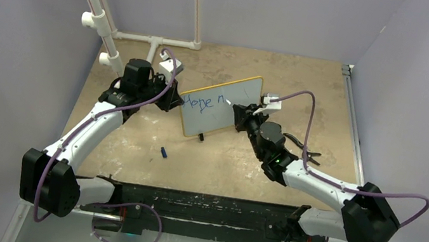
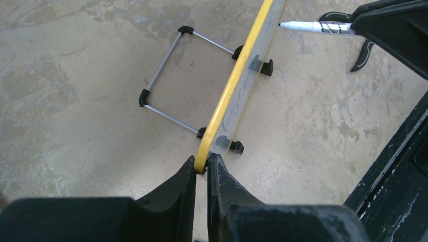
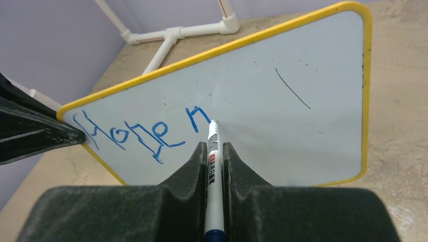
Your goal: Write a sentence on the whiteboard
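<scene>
The whiteboard stands upright on the table, white with a yellow frame and small black feet. The sentence reads "Hope n" in blue at the board's upper left. My left gripper is shut on the board's left edge. My right gripper is shut on a white marker with a blue end. The marker's tip is a little off the board just right of the "n". From the left wrist view the marker stops just short of the board's face at the top right. My right gripper sits in front of the board.
A white pipe frame stands at the back left. A small blue cap lies on the table in front of the board. A wire stand props the board from behind. A thin black stray line marks the board's right half. A black rail runs along the near edge.
</scene>
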Robot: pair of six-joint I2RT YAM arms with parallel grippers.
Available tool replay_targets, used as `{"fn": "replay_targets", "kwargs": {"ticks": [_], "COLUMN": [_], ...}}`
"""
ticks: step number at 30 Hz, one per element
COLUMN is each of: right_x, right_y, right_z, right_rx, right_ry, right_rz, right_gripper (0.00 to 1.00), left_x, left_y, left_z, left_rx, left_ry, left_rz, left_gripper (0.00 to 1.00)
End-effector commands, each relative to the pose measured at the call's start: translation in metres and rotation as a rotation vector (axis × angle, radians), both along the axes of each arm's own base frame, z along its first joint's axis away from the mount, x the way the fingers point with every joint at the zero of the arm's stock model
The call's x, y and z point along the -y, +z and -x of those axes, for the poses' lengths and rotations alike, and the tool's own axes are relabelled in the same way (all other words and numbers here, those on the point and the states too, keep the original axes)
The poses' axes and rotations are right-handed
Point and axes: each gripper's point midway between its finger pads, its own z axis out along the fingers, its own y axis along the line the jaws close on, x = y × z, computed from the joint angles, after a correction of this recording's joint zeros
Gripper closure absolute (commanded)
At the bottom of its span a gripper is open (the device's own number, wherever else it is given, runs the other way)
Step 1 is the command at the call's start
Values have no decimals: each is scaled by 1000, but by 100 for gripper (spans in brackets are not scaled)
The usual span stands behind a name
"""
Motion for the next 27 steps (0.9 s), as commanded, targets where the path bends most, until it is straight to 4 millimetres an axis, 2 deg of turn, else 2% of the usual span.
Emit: {"fn": "replay_targets", "kwargs": {"ticks": [1, 9, 17, 27], "right_x": [-7, -8, -7, 8], "right_y": [24, 26, 16, 11], "right_z": [-10, -13, -18, -19], "right_rx": [60, 71, 49, 22], "right_ry": [-4, -14, -35, -107], "right_rz": [-27, -35, -9, -15], "right_gripper": [100, 100, 100, 100], "left_x": [-5, -5, -5, -5], "left_y": [6, 6, 5, 6], "left_z": [-5, -5, -5, -5], "left_rx": [55, 53, 53, 55], "left_ry": [9, 9, 9, 9], "left_rz": [-24, -24, -24, -24], "left_gripper": [100, 100, 100, 100]}}
